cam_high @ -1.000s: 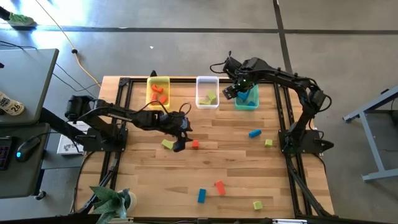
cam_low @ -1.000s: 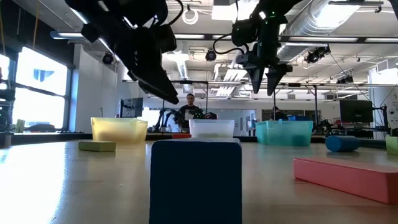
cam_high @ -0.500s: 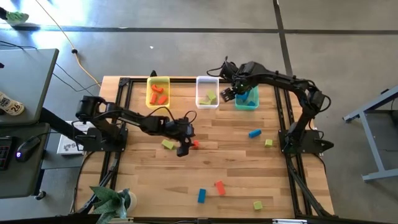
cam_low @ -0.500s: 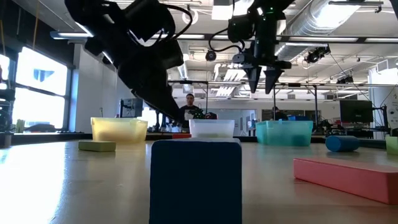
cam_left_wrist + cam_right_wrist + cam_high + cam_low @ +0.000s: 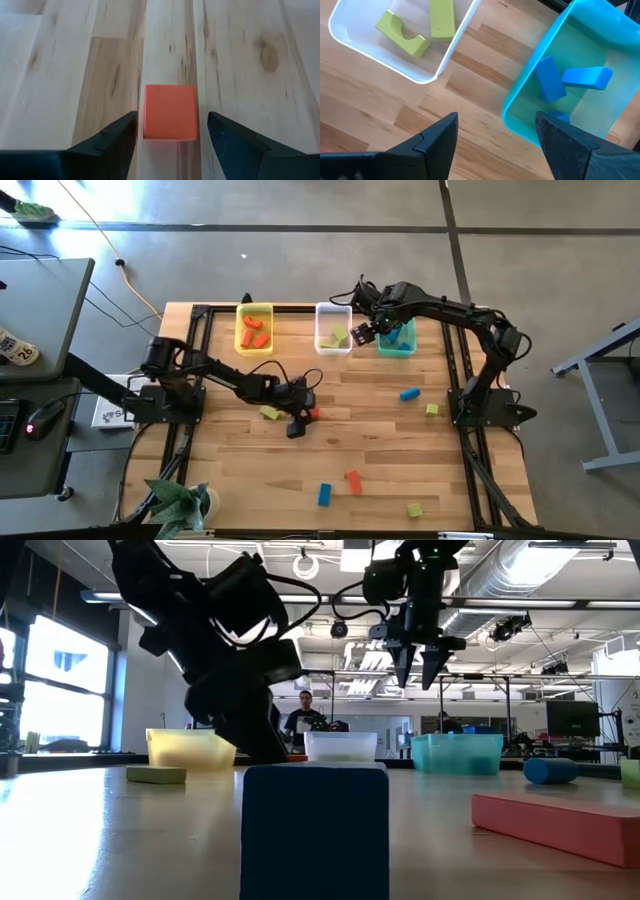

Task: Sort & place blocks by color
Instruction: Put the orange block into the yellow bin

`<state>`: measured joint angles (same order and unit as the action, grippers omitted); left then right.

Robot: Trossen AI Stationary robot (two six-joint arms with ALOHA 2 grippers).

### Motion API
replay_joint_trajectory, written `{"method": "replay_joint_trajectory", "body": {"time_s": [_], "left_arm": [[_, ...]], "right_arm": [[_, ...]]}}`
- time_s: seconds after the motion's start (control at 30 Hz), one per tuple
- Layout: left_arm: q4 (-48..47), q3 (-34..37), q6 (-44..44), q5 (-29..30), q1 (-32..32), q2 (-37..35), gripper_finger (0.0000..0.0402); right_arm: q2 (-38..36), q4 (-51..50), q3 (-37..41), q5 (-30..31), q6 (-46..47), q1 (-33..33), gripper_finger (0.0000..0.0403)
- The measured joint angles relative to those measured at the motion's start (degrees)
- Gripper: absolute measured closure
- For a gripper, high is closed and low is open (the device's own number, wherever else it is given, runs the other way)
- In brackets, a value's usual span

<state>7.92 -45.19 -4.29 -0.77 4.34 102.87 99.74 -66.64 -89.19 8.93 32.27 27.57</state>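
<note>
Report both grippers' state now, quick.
Left gripper: open, fingers either side of the red cube, not closed on it.
Right gripper: open, empty, above the table between the clear bin and teal bin.

The pale wooden plank desk (image 5: 240,60) looks smooth and matt, with visible grain and a dark knot. The small red-orange cube (image 5: 169,111) is matt (foam-like, perhaps). The clear (image 5: 451,47) and teal translucent plastic bins (image 5: 520,87) look glossy.

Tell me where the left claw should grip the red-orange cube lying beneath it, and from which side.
From straight above, closing on its two opposite upright faces. The red-orange cube lies flat and square on the table, already centred between the open left claw fingers, with bare wood on both flanks.
</note>
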Motion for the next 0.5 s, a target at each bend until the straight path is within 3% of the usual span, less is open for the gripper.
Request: {"method": "replay_joint_trajectory", "body": {"time_s": [0.17,0.5], "left_arm": [[1.48,-0.01,0.41,1.47,-0.07,1.03,0.0188],[4.38,-0.02,3.72,2.97,0.68,1.02,0.0297]], "right_arm": [[0.0,-0.13,0.0,-0.15,0.3,0.0,0.0151],[0.02,-0.4,0.02,-0.35,-1.73,0.02,0.0151]]}}
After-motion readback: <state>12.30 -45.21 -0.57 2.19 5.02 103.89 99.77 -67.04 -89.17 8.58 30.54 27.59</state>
